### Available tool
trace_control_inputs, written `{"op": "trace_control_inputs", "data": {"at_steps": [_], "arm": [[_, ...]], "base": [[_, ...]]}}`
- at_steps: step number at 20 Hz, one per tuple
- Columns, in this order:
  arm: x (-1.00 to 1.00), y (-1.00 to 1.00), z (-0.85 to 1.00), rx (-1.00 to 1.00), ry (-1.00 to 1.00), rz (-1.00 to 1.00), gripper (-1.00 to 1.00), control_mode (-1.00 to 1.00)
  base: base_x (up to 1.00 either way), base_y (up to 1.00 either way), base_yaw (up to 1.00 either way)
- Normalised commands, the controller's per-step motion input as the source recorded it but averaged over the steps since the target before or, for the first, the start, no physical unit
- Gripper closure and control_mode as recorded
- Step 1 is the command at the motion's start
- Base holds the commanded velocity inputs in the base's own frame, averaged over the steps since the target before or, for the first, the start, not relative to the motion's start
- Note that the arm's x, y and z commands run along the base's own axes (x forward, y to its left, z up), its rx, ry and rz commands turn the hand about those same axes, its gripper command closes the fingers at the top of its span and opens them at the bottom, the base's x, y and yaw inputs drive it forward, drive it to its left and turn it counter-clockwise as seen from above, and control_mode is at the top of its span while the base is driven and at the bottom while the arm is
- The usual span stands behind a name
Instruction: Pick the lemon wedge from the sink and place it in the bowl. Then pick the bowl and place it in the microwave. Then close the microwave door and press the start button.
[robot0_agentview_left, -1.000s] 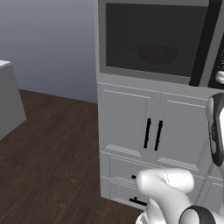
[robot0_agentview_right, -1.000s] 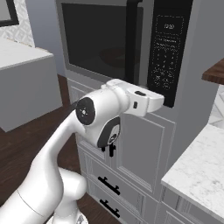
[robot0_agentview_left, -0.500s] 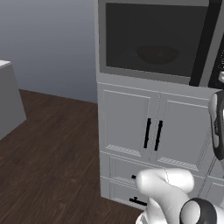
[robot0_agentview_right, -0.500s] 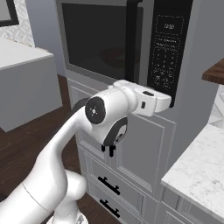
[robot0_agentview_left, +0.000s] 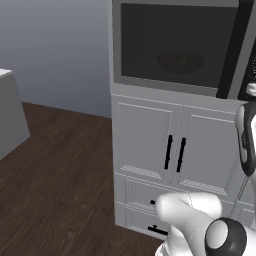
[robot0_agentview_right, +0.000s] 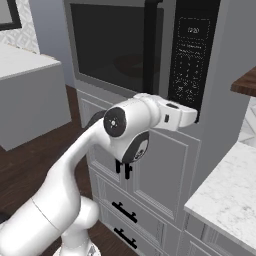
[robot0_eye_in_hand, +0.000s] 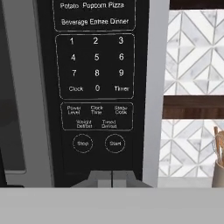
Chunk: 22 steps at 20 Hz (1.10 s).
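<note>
The microwave (robot0_agentview_left: 180, 50) is built in above grey cabinets, and the microwave door (robot0_agentview_right: 107, 47) stands closed. Through its dark glass the reddish-brown bowl (robot0_agentview_left: 181, 61) (robot0_agentview_right: 131, 64) shows dimly inside. The lemon wedge is hidden and the sink is out of view. My gripper (robot0_eye_in_hand: 112, 177) is shut with nothing in it and points at the dark control strip (robot0_agentview_right: 192, 55), just below the round Start button (robot0_eye_in_hand: 115, 143). The Stop button (robot0_eye_in_hand: 82, 143) sits to its left. From the right base view the gripper (robot0_agentview_right: 192, 116) hangs close before the strip's lower end.
Two grey cabinet doors with black handles (robot0_agentview_left: 175, 152) and drawers (robot0_agentview_right: 124, 212) lie under the microwave. A marble counter (robot0_agentview_right: 225, 200) stands to the right, a grey island (robot0_agentview_right: 30, 85) to the left. A wooden shelf (robot0_eye_in_hand: 192, 107) and a utensil holder (robot0_eye_in_hand: 217, 173) lie right of the microwave.
The hand has crept a little further toward the control strip. The microwave door and the bowl have not moved.
</note>
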Motion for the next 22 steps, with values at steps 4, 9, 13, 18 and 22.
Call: {"op": "trace_control_inputs", "data": {"at_steps": [4,9,13,18,22], "arm": [[0.13,-0.19,0.00,0.00,0.00,0.00,1.00,-1.00],[0.14,-0.07,0.00,0.00,0.00,0.00,1.00,-1.00],[0.20,-0.10,0.00,0.00,0.00,0.00,1.00,-1.00],[0.13,-0.18,0.00,0.00,0.00,0.00,1.00,-1.00],[0.15,-0.01,-0.07,0.00,0.00,0.00,1.00,-1.00]], "base": [[0.00,0.00,0.00],[0.00,0.00,0.00],[0.00,0.00,0.00],[0.00,0.00,0.00],[0.00,0.00,0.00]]}}
